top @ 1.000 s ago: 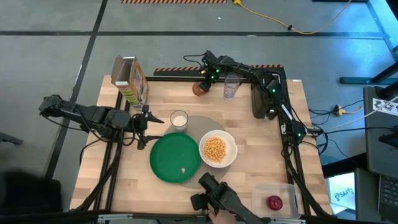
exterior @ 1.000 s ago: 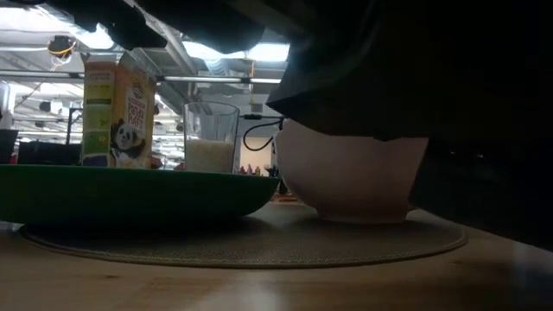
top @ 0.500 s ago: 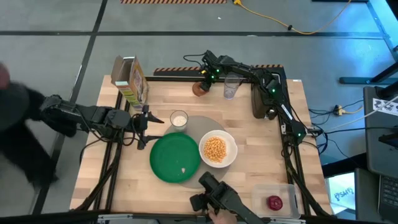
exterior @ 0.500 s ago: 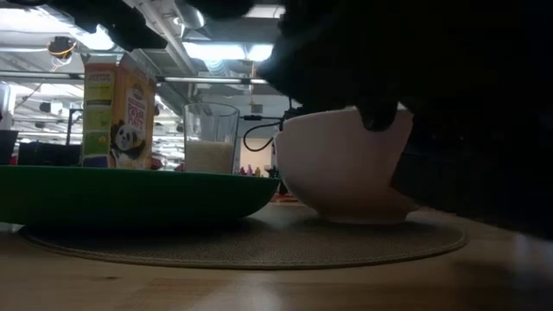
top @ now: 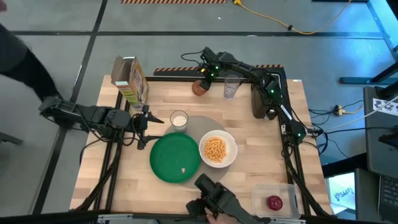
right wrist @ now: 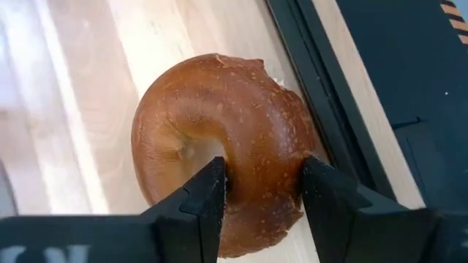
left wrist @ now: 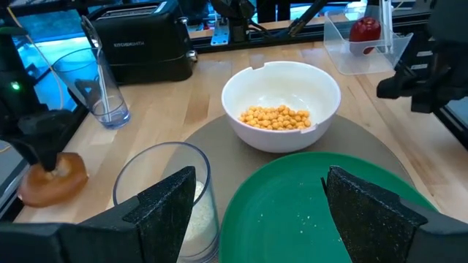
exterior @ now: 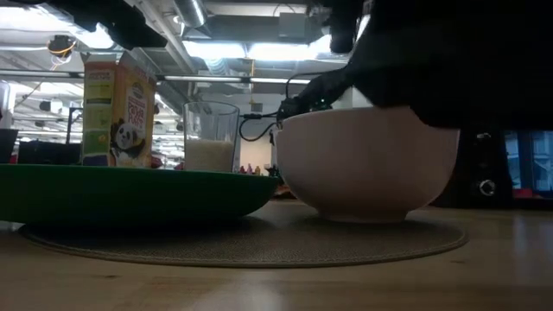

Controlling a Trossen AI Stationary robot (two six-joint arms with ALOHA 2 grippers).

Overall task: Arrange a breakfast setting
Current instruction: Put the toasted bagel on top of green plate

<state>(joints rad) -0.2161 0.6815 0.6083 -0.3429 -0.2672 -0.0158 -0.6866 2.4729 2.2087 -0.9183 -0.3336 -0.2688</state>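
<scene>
A brown bagel (right wrist: 219, 131) is held just above the table at its far edge (top: 199, 89). My right gripper (right wrist: 263, 179) is over it, shut on its ring. My left gripper (left wrist: 256, 219) is open and empty at the table's left, just left of the green plate (top: 175, 157). The plate and a white bowl of cereal (top: 217, 149) sit on the round grey mat (top: 200, 126). A small milk glass (top: 179, 119) stands at the mat's far left rim. A red apple (top: 274, 202) lies in a clear tub at the near right. A spoon stands in the clear glass. My right gripper has one finger (right wrist: 208, 193) in the bagel's hole and the other (right wrist: 322, 197) outside its rim. The ring's right part (right wrist: 263, 157) is pinched between them. The fingers come from above, pointing down. The bagel is being lifted off the table.
A cereal box (top: 130, 81) stands at the far left. A clear glass (top: 231, 87) and a black toaster (top: 262, 99) stand at the far right. A dark device (top: 211, 199) reaches in over the near edge. A person's dark sleeve (top: 25, 56) shows left of the table.
The dark device at the near edge has drawn a little toward the table's left. In the low view it has lifted away from in front of the bowl. A person has moved past the table's left side.
</scene>
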